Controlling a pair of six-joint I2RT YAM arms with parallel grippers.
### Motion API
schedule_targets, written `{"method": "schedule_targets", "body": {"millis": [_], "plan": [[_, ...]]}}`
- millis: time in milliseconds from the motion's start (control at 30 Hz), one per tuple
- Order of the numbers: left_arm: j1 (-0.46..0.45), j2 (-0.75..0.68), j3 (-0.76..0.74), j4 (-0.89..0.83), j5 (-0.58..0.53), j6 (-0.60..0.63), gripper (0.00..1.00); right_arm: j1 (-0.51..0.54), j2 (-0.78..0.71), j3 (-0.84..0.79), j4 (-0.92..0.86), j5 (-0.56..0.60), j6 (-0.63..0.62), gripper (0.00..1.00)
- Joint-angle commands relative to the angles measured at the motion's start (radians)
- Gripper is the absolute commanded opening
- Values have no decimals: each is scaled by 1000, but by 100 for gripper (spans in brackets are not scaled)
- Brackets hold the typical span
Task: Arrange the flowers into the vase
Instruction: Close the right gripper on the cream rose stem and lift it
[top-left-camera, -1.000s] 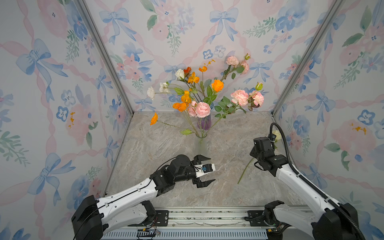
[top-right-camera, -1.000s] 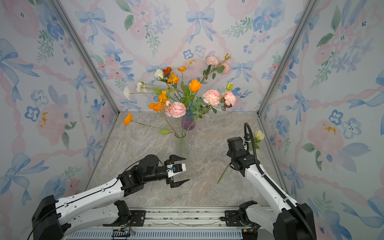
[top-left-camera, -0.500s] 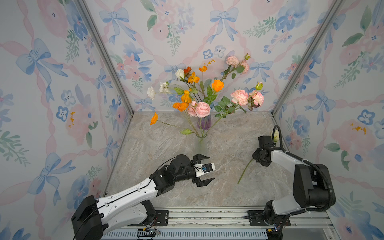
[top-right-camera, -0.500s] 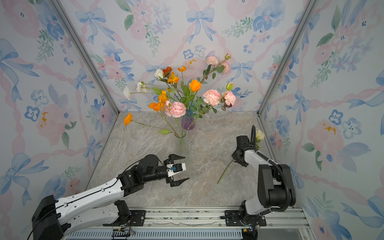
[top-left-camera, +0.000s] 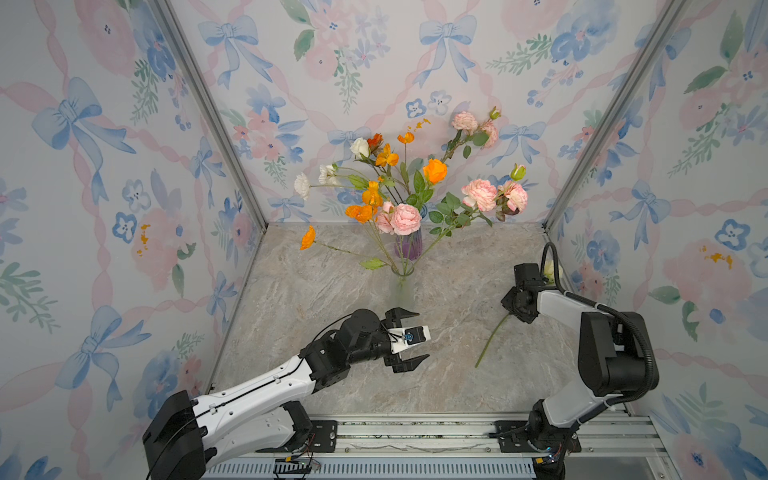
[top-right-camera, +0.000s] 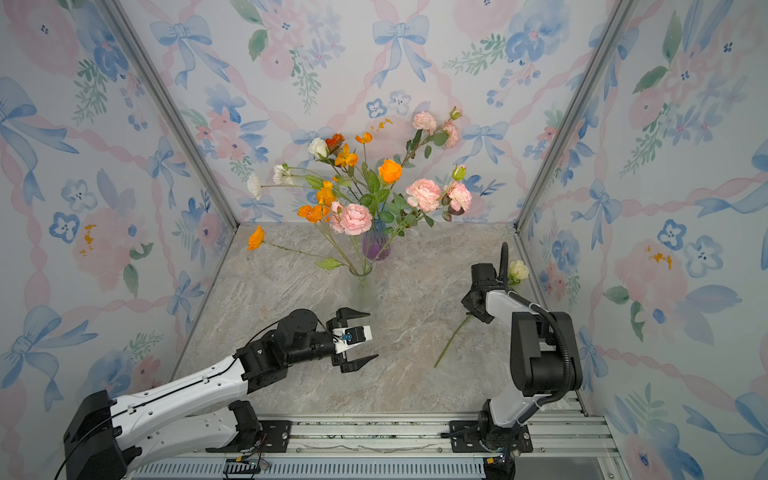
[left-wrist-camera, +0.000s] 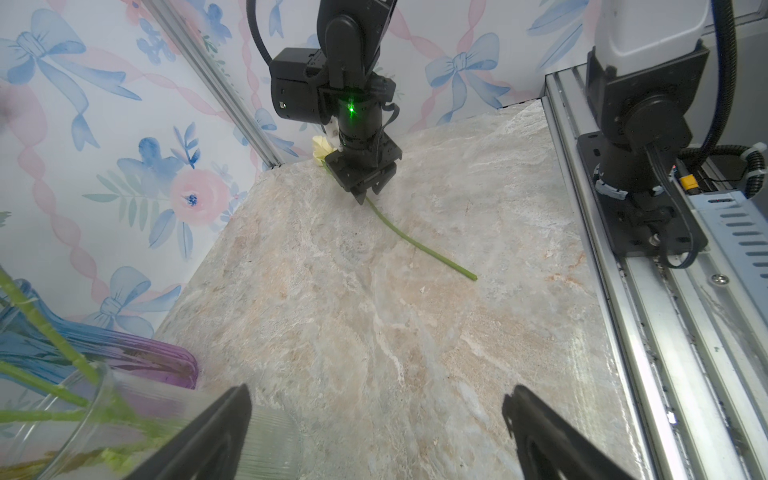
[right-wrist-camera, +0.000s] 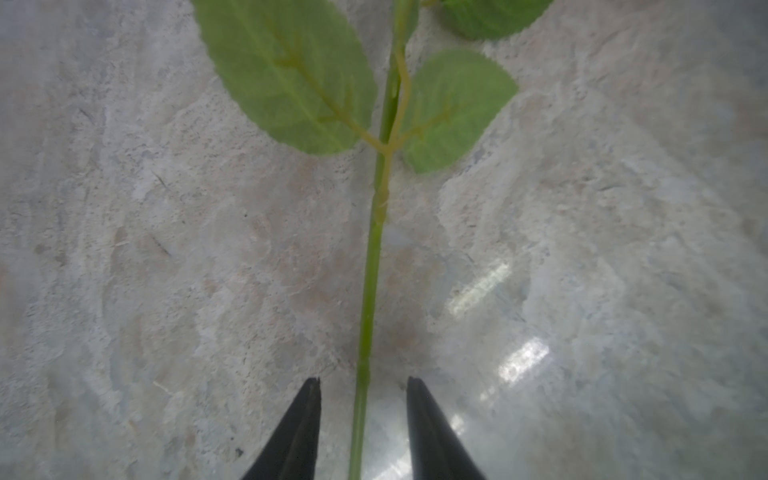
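Note:
A clear glass vase (top-left-camera: 404, 291) (top-right-camera: 364, 293) stands mid-table holding several flowers (top-left-camera: 405, 218) (top-right-camera: 356, 218) with orange, pink and white blooms. One loose flower lies at the right: its pale yellow bloom (top-right-camera: 518, 271) is by the wall and its green stem (top-left-camera: 492, 338) (right-wrist-camera: 370, 291) runs toward the front. My right gripper (right-wrist-camera: 363, 380) (left-wrist-camera: 365, 195) points down over that stem, open, one jaw on each side with a gap to each. My left gripper (top-left-camera: 423, 335) (left-wrist-camera: 376, 390) hovers wide open and empty just in front of the vase.
A purple-and-blue glass vase (top-left-camera: 409, 245) (left-wrist-camera: 158, 361) stands behind the clear one. An orange bloom (top-left-camera: 308, 238) leans out low to the left. Papered walls close in three sides. The metal rail (top-left-camera: 415, 432) with both arm bases runs along the front edge.
My right arm has folded upright and its jaws have narrowed around the loose stem. The left arm and the flowers in the vase have not moved.

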Motion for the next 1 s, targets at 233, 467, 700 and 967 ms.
{"method": "schedule_targets", "body": {"millis": [233, 467, 700, 967], "plan": [[-1, -25, 1, -11, -15, 14, 98, -16, 43, 11, 23, -6, 21, 26], [-2, -35, 1, -11, -21, 17, 98, -17, 31, 5, 29, -31, 22, 13], [-1, -43, 3, -14, -27, 20, 98, -3, -80, -88, 130, -95, 30, 5], [0, -70, 3, -16, -73, 30, 98, 45, -335, -165, 166, -39, -20, 0]]}}
